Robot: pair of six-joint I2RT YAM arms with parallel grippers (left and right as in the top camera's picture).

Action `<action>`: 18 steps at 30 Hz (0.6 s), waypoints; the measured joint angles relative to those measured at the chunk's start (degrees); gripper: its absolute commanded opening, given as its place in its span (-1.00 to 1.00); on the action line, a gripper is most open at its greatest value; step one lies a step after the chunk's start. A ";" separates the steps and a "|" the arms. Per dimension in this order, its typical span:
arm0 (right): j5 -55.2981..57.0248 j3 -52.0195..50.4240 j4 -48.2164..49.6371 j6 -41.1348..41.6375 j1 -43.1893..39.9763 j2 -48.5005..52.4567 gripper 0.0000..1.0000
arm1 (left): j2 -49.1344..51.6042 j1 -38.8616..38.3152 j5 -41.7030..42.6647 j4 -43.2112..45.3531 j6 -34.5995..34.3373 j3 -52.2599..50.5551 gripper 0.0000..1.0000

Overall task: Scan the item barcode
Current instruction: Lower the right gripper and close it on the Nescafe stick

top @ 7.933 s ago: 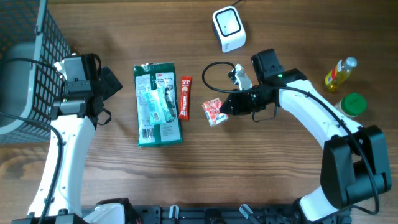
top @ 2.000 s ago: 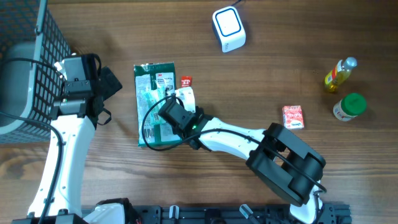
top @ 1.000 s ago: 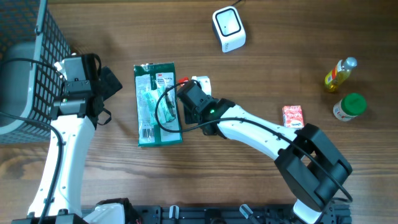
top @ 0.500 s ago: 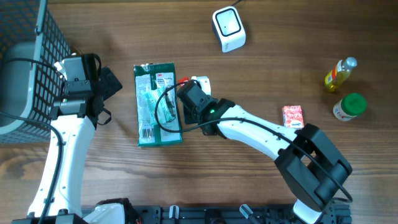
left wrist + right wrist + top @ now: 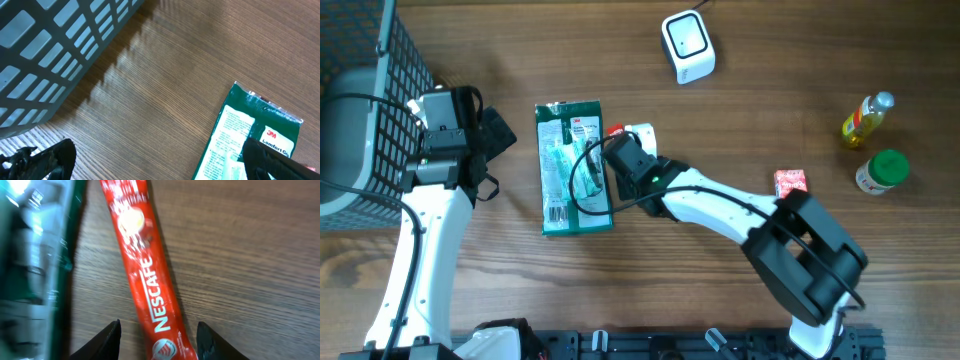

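A red Nescafe stick (image 5: 145, 280) lies on the wooden table; only its top end (image 5: 617, 130) shows in the overhead view. My right gripper (image 5: 159, 330) hovers low over it, open, with one black finger (image 5: 107, 342) on each side and a gap to the stick. From above, the right gripper (image 5: 623, 165) covers most of the stick. The white barcode scanner (image 5: 687, 46) stands at the back. My left gripper (image 5: 490, 135) is open and holds nothing, between the basket and the green packet (image 5: 574, 167). Its fingers (image 5: 50, 160) show spread wide in the left wrist view.
A grey mesh basket (image 5: 360, 100) fills the left edge. The green 3M packet (image 5: 30, 255) lies just left of the stick. On the right lie a small red packet (image 5: 791, 185), a yellow bottle (image 5: 867, 118) and a green-lidded jar (image 5: 882, 170).
Earlier the right arm left the small red packet at the right and swung over to the green packet, then onto the stick. In the last second it still moves. The left arm is still.
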 measured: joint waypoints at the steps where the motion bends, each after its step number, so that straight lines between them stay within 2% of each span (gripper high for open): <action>1: -0.02 0.00 0.07 -0.28 0.00 0.81 -0.01 | 0.00 0.00 0.00 -0.02 0.00 0.00 1.00; 4: 0.61 0.00 0.42 -1.25 0.02 1.25 -0.04 | 0.00 0.00 0.00 0.00 0.02 0.00 1.00; 7: 0.61 0.00 0.28 -1.90 0.02 1.25 -0.20 | 0.00 0.00 0.00 -0.02 0.00 0.00 1.00; 13: 0.02 0.02 0.02 -2.91 -0.04 1.22 -0.06 | 0.00 0.00 0.00 -0.02 0.00 0.00 1.00; 18: -1.57 0.02 -0.44 -2.97 -0.04 0.83 -0.07 | 0.00 0.00 0.00 0.00 0.00 0.00 1.00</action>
